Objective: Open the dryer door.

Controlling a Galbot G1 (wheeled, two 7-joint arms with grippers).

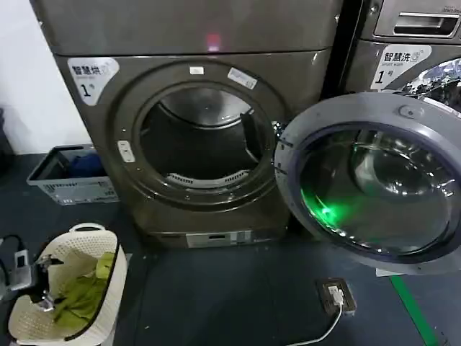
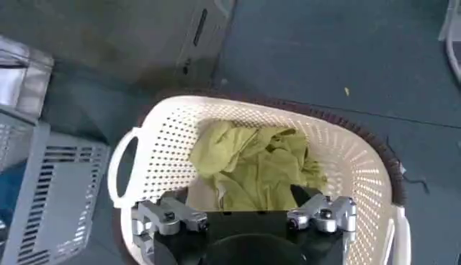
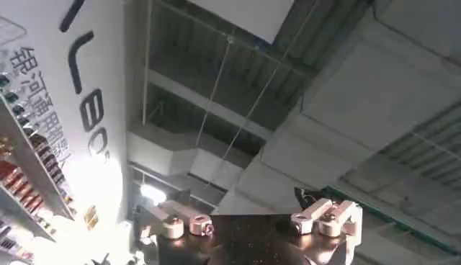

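While dryer door [image 1: 374, 180] hangs open, dark floor [image 1: 238, 295]

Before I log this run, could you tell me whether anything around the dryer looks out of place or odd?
Nothing looks damaged or spilled. The dryer door stands swung wide open to the right of the empty drum. The left gripper hovers open over the white basket holding a green cloth. The right gripper points up at the ceiling.

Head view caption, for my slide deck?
Dryer door swung open, drum exposed; left gripper over the laundry basket.
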